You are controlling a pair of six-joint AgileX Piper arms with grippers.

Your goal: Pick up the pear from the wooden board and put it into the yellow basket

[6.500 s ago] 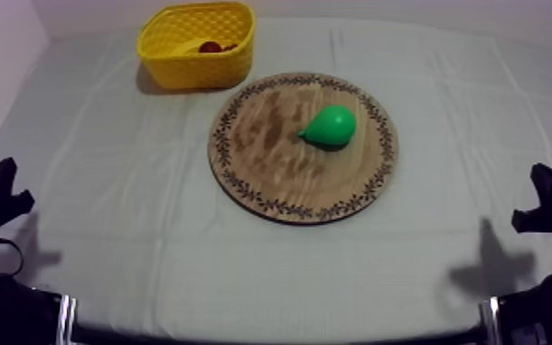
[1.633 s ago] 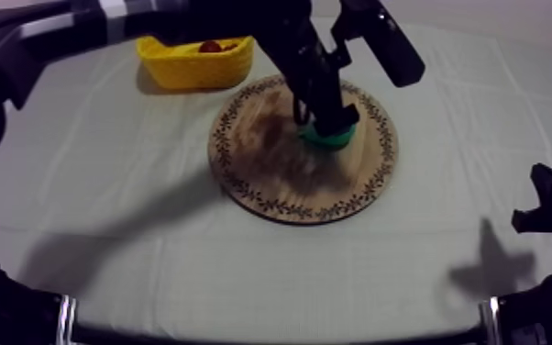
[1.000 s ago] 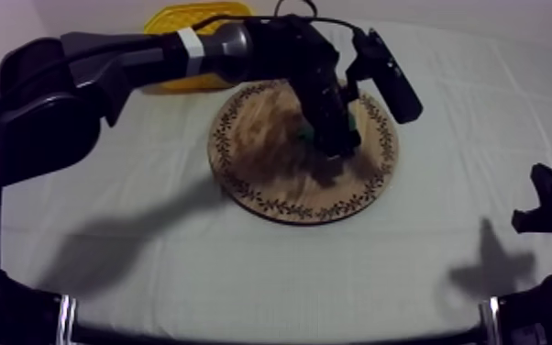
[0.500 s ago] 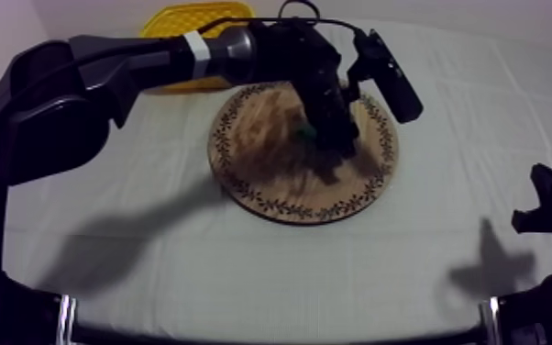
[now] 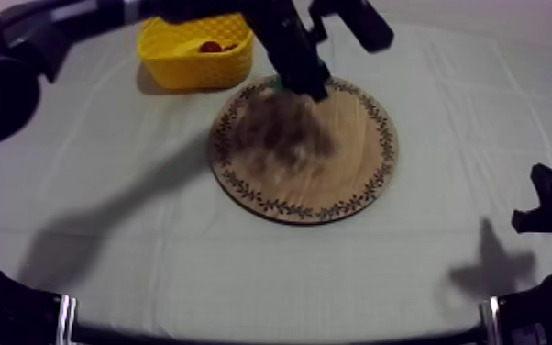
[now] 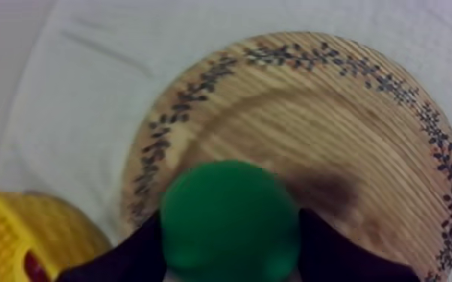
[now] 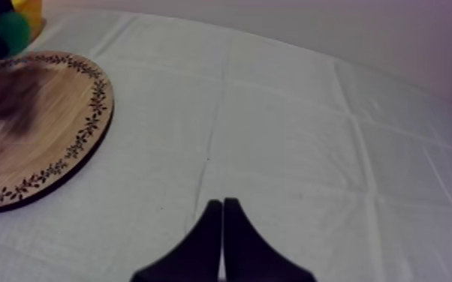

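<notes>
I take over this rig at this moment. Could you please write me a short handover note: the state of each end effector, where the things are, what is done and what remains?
Left end effector: shut on the pear, raised over the wooden board at its rim on the basket's side.
Right end effector: shut on nothing, low over the cloth, apart from the board.
Yellow basket: at the far left of the table, with a small red fruit inside.
Done: pear grasped and lifted off the board.
Left: carry it over the basket and release it inside.
</notes>
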